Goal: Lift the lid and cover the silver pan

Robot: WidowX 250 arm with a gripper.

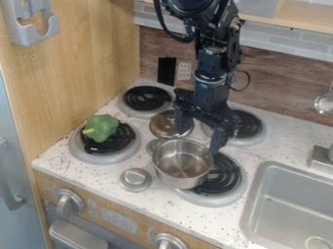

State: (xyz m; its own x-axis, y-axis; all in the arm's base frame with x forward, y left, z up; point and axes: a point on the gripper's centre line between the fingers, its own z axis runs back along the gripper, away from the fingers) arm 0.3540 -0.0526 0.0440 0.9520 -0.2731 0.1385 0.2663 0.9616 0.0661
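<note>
The black gripper [199, 138] hangs from the top edge with its fingers spread wide, above the back rim of the silver pan. One finger is over the lid and the other near the pan's back right side. The round metallic lid [162, 127] rests between the burners, just behind the pan, partly hidden by the left finger. The silver pan [183, 170] stands uncovered and upright, partly over the front right burner. Its inside looks empty.
A green pepper [102, 127] lies on the front left burner [128, 149]. A small round metal object [135, 179] sits near the front edge. The sink [292, 194] is at right, a wooden wall [78, 68] at left.
</note>
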